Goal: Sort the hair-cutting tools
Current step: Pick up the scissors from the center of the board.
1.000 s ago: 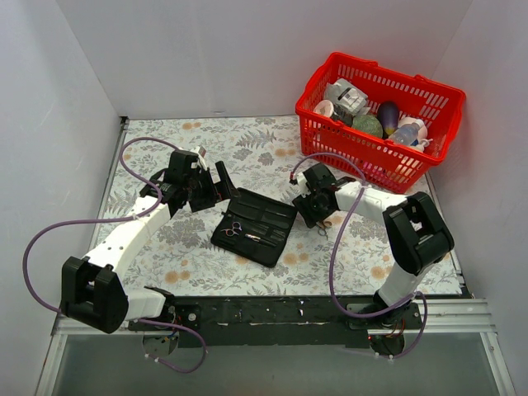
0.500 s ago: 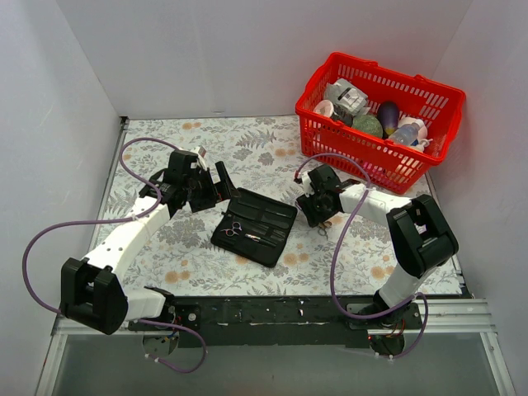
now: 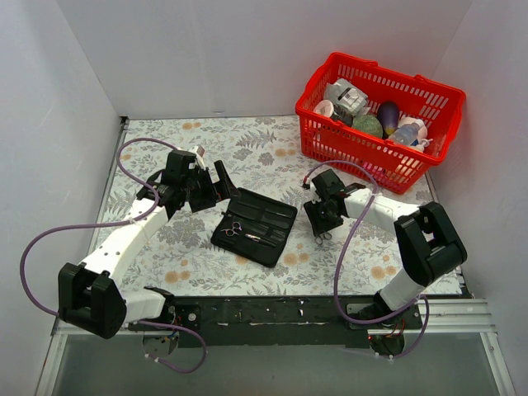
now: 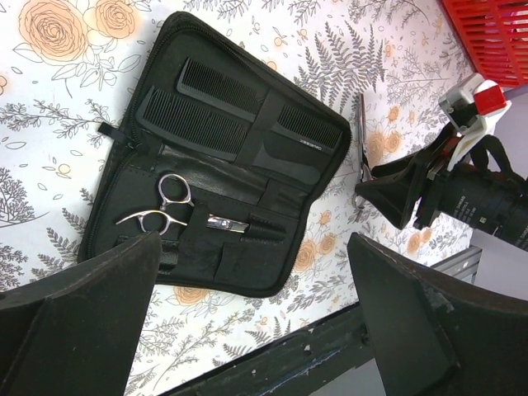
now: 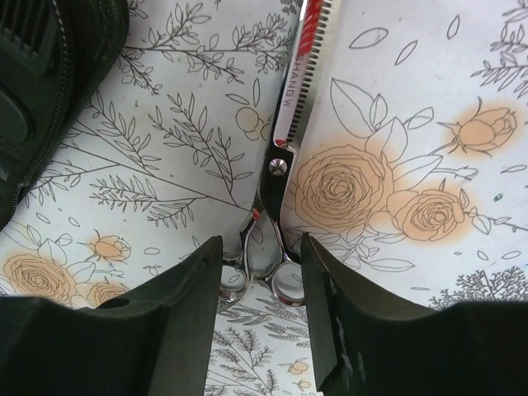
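A black folding case [image 3: 256, 224] lies open mid-table, holding silver scissors [image 3: 233, 228] and black combs [image 4: 206, 107]; the scissors also show in the left wrist view [image 4: 165, 210]. My left gripper [image 3: 216, 188] hovers at the case's far left edge, wide open and empty [image 4: 252, 247]. A second pair of silver scissors [image 5: 289, 107] with a toothed blade lies on the floral cloth right of the case. My right gripper [image 5: 261, 256] is closing around its ring handles, one finger on each side; it also shows from above [image 3: 322, 224].
A red basket [image 3: 363, 153] with bottles and egg-shaped items stands at the back right. White walls enclose the table on the left, back and right. The black rail [image 3: 272, 312] with the arm bases runs along the near edge.
My right gripper has moved toward the near edge and slightly right, away from the case, with the scissors going along. The left arm has barely shifted.
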